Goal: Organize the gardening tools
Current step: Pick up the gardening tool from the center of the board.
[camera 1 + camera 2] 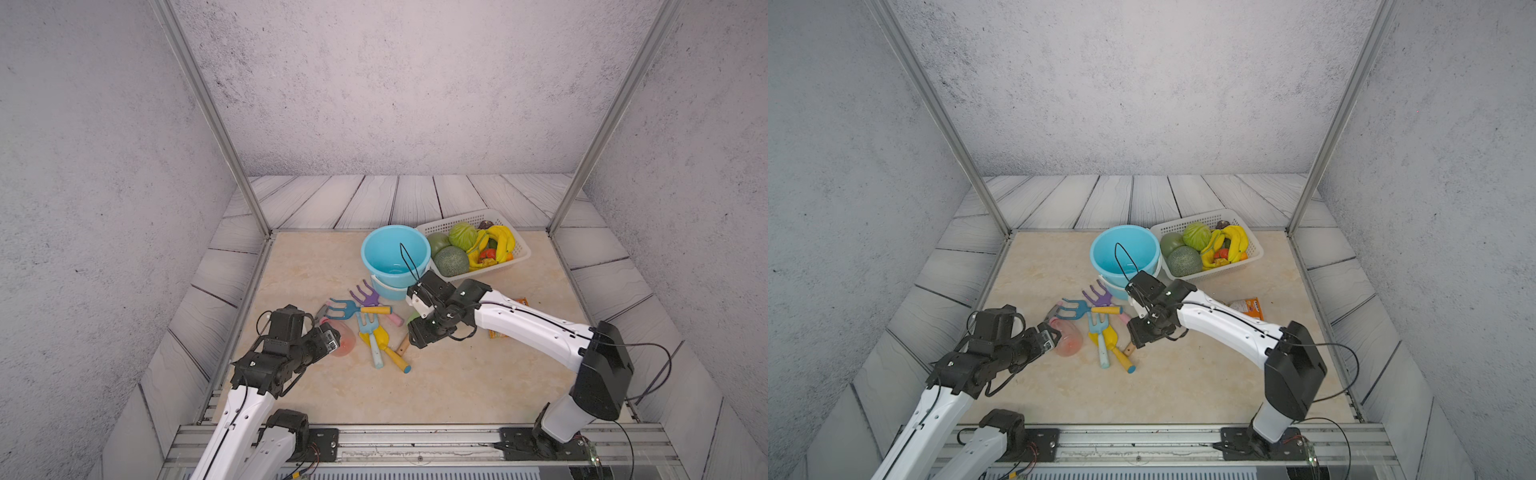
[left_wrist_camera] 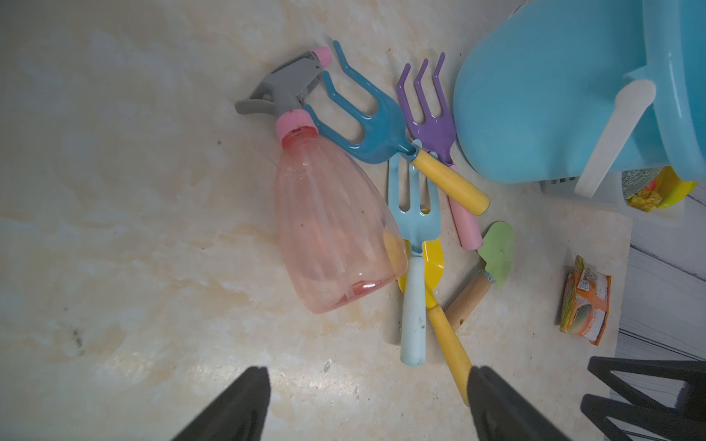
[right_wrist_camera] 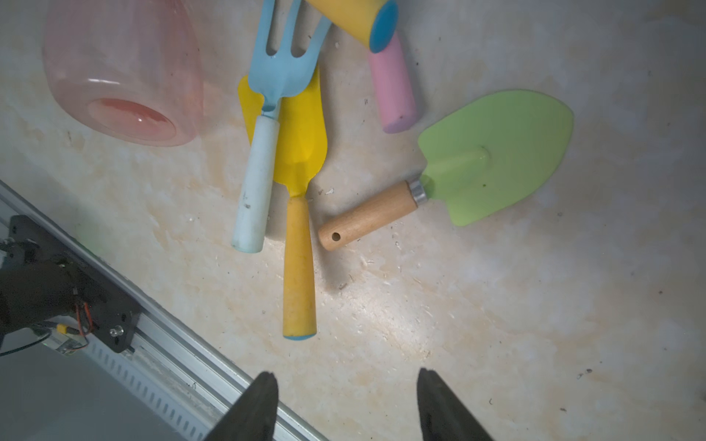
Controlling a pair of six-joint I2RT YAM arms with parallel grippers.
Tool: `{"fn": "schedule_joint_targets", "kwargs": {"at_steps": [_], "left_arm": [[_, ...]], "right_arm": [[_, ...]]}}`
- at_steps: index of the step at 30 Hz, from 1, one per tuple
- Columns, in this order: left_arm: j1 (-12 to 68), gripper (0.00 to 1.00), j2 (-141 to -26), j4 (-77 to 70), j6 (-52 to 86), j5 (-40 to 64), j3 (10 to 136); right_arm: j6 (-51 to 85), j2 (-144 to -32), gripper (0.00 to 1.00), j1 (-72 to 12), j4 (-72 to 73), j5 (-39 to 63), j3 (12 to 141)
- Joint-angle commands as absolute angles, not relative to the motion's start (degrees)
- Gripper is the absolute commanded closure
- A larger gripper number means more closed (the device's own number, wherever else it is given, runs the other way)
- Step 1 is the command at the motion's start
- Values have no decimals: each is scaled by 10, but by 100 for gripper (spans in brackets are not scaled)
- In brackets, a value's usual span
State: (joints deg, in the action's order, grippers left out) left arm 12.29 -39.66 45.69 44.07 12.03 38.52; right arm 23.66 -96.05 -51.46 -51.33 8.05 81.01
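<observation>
We hold our left gripper (image 2: 370,370) and right gripper (image 3: 347,372) released, jaws apart and empty. The purple rake (image 1: 365,294) lies just beside the blue bucket (image 1: 395,253). The teal fork (image 1: 345,308), light-blue fork (image 1: 368,328), yellow trowel (image 1: 380,338), green shovel (image 3: 496,156) and pink spray bottle (image 1: 347,343) lie clustered farther from it.

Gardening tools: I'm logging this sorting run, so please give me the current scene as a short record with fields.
Tools: purple rake, teal fork, light-blue fork, yellow trowel, green shovel; all flat on the table
Overlaps: light-blue fork lies across the trowel blade; teal fork's handle crosses the rake
Spray bottle: on its side, beside the forks
Bucket: upright, nothing visible inside
Left claw: open, empty
Right claw: open, empty
Other: white basket of produce; orange packet
</observation>
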Motion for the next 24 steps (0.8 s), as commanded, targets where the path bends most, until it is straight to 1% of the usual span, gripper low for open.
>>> {"fn": "schedule_joint_targets", "kwargs": {"at_steps": [1, 3, 9, 15, 24], "left_arm": [[127, 9, -388, 463, 457, 111, 368], [127, 7, -382, 461, 463, 110, 360], [127, 7, -375, 462, 468, 99, 354], [127, 7, -377, 460, 469, 101, 351], [127, 7, -364, 460, 475, 98, 348]], "right_arm": [[196, -1020, 36, -529, -565, 52, 860], [187, -1051, 37, -537, -577, 48, 887], [168, -1126, 39, -568, -602, 30, 949], [162, -1185, 46, -581, -616, 30, 996], [164, -1244, 47, -591, -617, 28, 1025]]}}
